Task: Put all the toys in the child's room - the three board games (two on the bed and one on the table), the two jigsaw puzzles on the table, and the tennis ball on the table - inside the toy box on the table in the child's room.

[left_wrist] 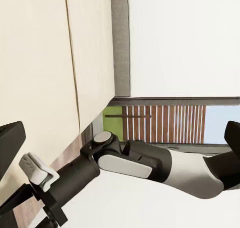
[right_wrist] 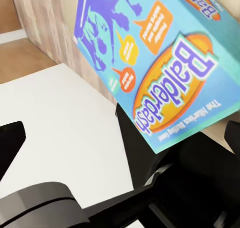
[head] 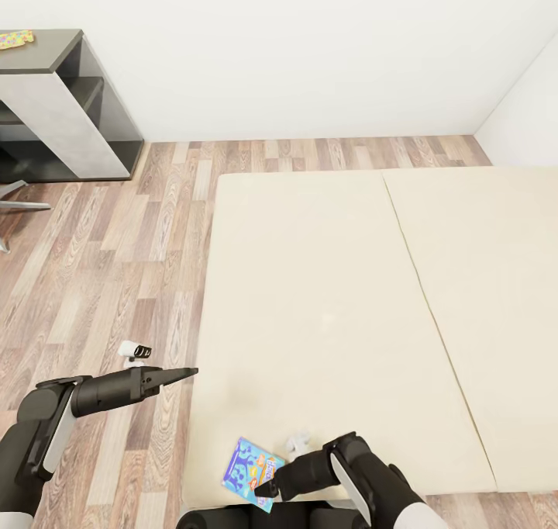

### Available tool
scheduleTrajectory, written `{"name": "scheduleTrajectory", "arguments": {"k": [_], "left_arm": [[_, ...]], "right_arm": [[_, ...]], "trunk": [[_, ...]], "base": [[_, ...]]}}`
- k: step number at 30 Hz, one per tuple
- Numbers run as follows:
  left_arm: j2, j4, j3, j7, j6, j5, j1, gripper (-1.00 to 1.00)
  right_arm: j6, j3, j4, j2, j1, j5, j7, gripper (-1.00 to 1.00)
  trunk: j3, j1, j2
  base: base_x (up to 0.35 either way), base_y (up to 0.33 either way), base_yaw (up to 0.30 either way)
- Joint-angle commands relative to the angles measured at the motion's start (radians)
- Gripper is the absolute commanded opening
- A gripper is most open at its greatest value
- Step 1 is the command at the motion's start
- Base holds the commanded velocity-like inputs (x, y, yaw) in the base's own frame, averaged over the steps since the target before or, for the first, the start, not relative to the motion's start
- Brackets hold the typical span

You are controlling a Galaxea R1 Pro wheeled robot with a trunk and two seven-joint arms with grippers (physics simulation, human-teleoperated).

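Observation:
A blue board game (head: pixel 252 473) with cartoon figures lies on the beige bed (head: pixel 325 296) at its near edge, and one corner sticks out past the mattress. My right gripper (head: pixel 267 489) is open at that overhanging corner. In the right wrist view the box (right_wrist: pixel 155 62) stands close ahead, between and above the spread fingertips (right_wrist: pixel 11 138). My left gripper (head: pixel 190 371) hovers open over the floor just left of the bed, holding nothing. One jigsaw puzzle (head: pixel 15 39) lies on the dark-grey part of the table (head: pixel 54 56) at the far left.
Wood-plank floor (head: pixel 116 265) runs between the table and the bed. Chair legs (head: pixel 19 199) stand at the left edge. White walls close the room behind. In the left wrist view my right arm (left_wrist: pixel 145 160) crosses below the mattress (left_wrist: pixel 40 62) and grey headboard (left_wrist: pixel 120 37).

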Motion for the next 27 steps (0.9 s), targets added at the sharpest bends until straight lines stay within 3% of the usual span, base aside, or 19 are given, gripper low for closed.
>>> {"name": "scheduleTrajectory", "arguments": {"k": [1,27], "left_arm": [[0.0,0.0,0.0,-0.004,0.011,-0.001,0.0,1.0],[0.0,0.0,0.0,-0.004,0.011,-0.001,0.0,1.0]], "right_arm": [[0.009,0.002,-0.001,0.0,-0.001,-0.01,-0.004,1.0],[0.009,0.002,-0.003,0.0,-0.049,-0.01,-0.007,1.0]], "trunk": [[-0.001,0.0,-0.001],[-0.001,0.0,-0.001]], "base": [[0.0,0.0,0.0],[0.0,0.0,0.0]]}}
